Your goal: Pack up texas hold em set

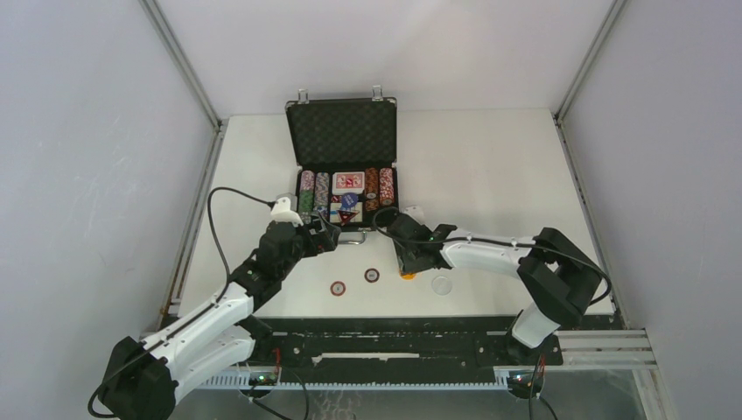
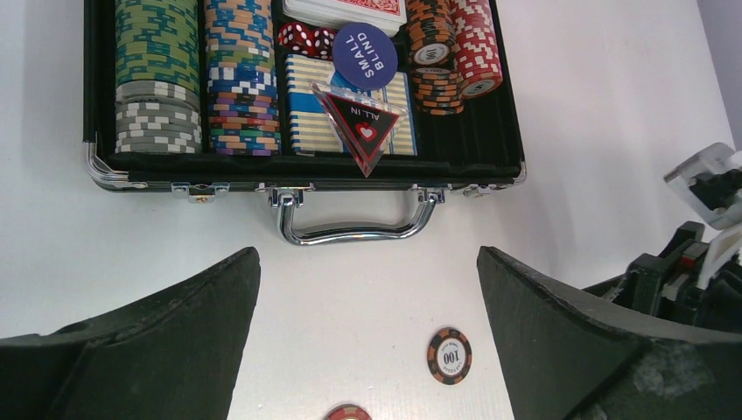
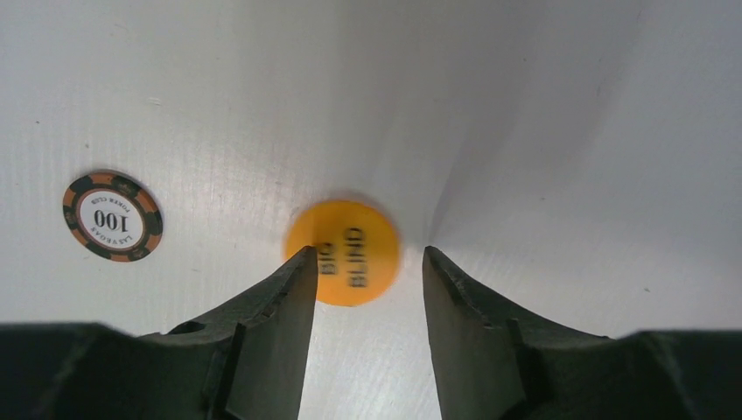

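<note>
1. While the black case (image 1: 341, 131) stands open at the far middle of the white counter (image 1: 490, 175), lid upright, its metal handle (image 2: 354, 229) faces the arms
2. Inside the tray, rows of striped poker chips (image 2: 157, 79) fill the outer slots; the right-hand rows are only partly filled
3. In the middle slot lie a red deck (image 2: 346, 9), red dice (image 2: 304, 38) and a blue striped deck (image 2: 302, 105)
4. A purple SMALL BLIND button (image 2: 364, 55) and a triangular ALL IN marker (image 2: 363, 122) rest on top of the blue deck
5. The left claw (image 2: 367, 262) hangs wide open and holds nothing, above bare counter just in front of the handle
6. The right claw (image 3: 366, 254) is down at the counter, jaws partly apart and straddling the orange BIG BLIND button (image 3: 346, 236), which lies flat; whether a finger touches it I cannot tell
7. A brown "100" chip (image 3: 112, 216) lies on the counter near that button, on the left arm's side of it
8. A red chip (image 1: 339, 287) lies loose beside it, nearer the arms' bases
9. A pale round disc (image 1: 442, 284) lies just beside the orange button on its other side
</note>
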`<state>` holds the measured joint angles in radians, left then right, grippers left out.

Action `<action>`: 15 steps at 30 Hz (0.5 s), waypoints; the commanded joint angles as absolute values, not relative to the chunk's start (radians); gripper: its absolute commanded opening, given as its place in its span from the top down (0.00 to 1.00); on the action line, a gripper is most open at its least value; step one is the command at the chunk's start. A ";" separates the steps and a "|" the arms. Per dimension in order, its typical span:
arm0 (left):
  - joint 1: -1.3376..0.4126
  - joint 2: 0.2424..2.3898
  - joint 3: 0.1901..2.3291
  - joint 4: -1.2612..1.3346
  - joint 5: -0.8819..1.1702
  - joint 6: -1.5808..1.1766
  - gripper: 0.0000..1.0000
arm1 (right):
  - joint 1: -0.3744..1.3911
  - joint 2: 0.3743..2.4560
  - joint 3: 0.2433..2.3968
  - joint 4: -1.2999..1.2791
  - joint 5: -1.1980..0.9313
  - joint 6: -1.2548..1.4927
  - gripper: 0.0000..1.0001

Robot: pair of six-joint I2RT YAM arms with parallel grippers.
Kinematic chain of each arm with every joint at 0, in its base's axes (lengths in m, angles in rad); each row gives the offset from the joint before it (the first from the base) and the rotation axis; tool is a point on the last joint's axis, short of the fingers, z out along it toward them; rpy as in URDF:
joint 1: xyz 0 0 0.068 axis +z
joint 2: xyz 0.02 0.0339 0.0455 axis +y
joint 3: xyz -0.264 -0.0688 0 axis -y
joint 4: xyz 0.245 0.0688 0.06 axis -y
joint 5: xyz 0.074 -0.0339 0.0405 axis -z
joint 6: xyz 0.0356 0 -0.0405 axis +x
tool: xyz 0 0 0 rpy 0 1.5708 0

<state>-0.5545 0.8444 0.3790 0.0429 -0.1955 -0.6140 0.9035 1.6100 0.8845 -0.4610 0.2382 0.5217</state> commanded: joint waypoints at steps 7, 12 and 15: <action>-0.559 0.845 0.368 0.086 -0.176 -0.623 0.02 | 0.890 1.553 0.946 -0.484 0.252 0.496 0.39; -0.558 0.846 0.368 0.086 -0.178 -0.621 0.02 | 0.907 1.580 0.974 -0.486 0.228 0.481 0.27; -0.559 0.847 0.368 0.086 -0.178 -0.621 0.02 | 0.936 1.622 0.998 -0.490 0.219 0.476 0.26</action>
